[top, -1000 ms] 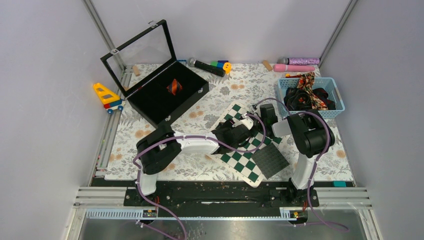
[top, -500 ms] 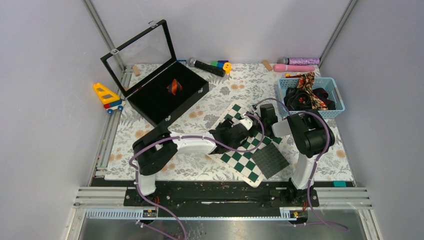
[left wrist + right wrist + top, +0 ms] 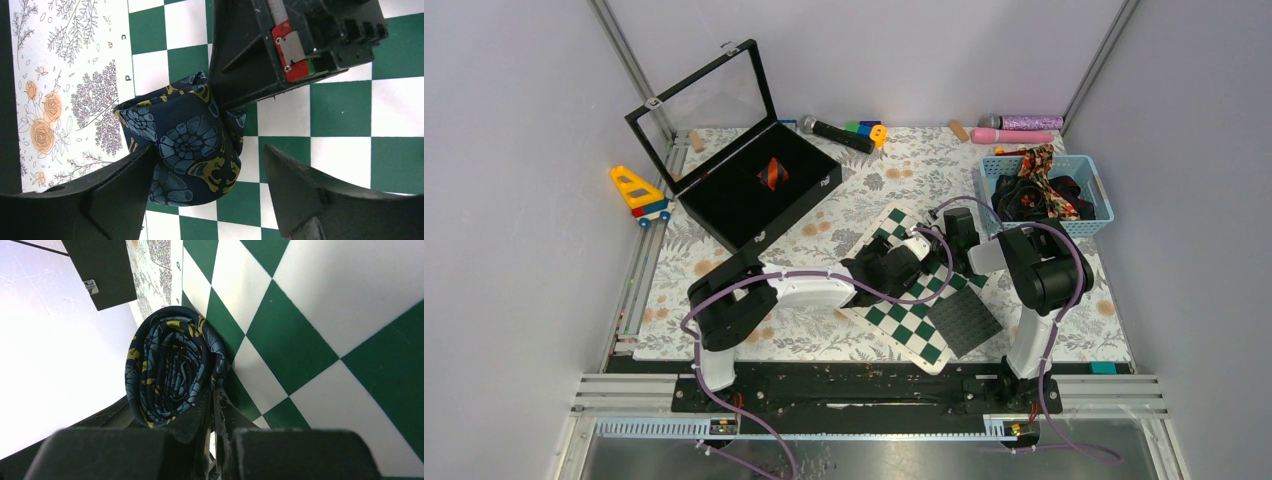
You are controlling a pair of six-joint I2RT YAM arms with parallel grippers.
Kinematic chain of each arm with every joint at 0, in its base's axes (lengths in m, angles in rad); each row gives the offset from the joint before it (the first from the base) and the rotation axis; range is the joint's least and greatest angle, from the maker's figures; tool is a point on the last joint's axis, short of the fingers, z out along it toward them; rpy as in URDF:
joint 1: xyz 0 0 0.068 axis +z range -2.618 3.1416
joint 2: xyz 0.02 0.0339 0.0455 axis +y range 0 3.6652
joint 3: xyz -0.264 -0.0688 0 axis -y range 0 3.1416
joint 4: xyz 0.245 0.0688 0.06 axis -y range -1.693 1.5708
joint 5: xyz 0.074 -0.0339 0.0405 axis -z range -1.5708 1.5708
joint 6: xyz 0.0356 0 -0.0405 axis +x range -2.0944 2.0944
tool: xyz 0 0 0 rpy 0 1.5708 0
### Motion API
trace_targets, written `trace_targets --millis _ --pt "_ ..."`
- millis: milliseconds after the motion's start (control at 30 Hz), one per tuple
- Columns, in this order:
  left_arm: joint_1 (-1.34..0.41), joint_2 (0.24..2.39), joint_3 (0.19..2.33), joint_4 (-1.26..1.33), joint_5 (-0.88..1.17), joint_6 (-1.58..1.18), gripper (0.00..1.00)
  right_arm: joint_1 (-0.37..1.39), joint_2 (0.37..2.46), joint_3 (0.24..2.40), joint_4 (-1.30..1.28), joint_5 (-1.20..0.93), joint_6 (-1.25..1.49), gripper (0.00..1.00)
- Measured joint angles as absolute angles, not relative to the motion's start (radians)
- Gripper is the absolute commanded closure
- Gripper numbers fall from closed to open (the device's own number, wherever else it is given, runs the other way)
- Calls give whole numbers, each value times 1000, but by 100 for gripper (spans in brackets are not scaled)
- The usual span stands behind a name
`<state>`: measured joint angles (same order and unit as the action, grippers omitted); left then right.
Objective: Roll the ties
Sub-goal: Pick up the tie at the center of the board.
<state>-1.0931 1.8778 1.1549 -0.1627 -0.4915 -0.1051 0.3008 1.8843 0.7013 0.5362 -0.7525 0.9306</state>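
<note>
A: Where's the rolled tie (image 3: 187, 150)?
B: On the chequered board (image 3: 340, 110); left pincer (image 3: 207, 150) spread either side of it, right pincer (image 3: 215, 405) pressed together at its edge.
A: Handling?
B: Soft, light, probably springs loose; best gripped across the coil's sides.

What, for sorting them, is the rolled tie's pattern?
Rolled tie: navy, blue flowers, gold swirls; best in left wrist view.

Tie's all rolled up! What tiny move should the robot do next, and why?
Probably close the left gripper gently on the tie. Its jaws stand open on either side of the roll, and the right gripper is shut at its edge, so a squeeze might stop it unrolling.
</note>
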Motion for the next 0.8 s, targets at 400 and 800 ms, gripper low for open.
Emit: trace_targets --millis 400,800 --pt "-1092 1875 1158 -168 -474 -105 20 301 1885 701 536 -753 931 99" --pt "-1092 1909 1197 -198 -493 -106 19 301 1885 705 521 -753 932 100"
